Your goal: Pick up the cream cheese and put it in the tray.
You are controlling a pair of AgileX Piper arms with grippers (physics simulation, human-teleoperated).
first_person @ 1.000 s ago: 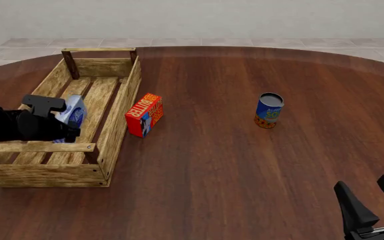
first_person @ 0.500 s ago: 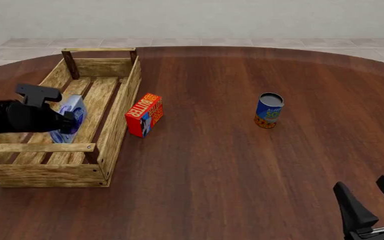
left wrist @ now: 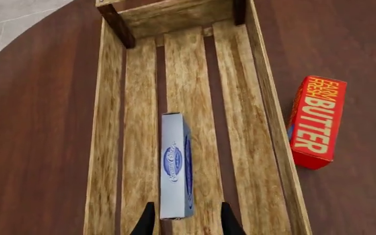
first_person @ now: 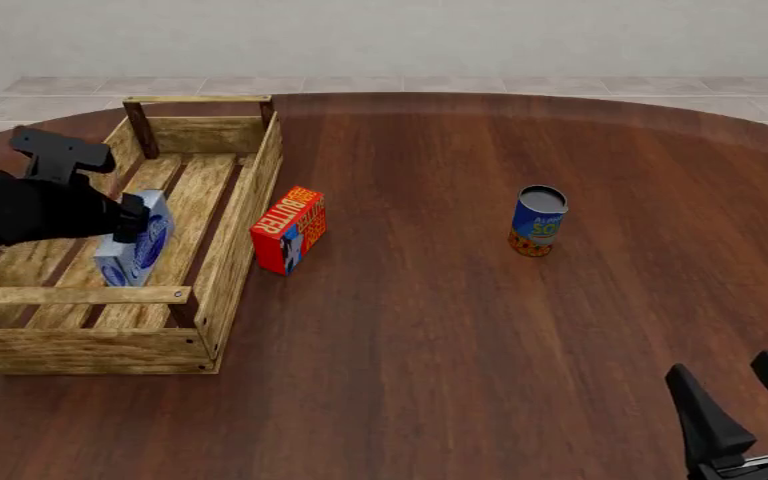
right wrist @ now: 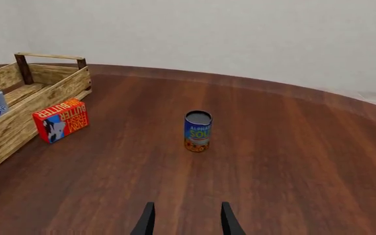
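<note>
Cream cheese (first_person: 135, 250) is down in the tray (first_person: 231, 250) now, standing on its long edge on the slats, and the left gripper (left wrist: 185, 220) has let go. A second ago the box was pinched in those fingers lower over the near end of the crate; since then the arm has lifted and backed off toward the far-left side, and the wrist view shows the fingers spread a bit wider than the box, apparently clear of it. So the drop looks basically done. Right gripper (right wrist: 185, 220) hasn't budged, fingers apart over bare table (right wrist: 293, 161), nothing in them. Butter box (first_person: 288, 229) and soup can (first_person: 538, 221) sit outside, untouched.
</note>
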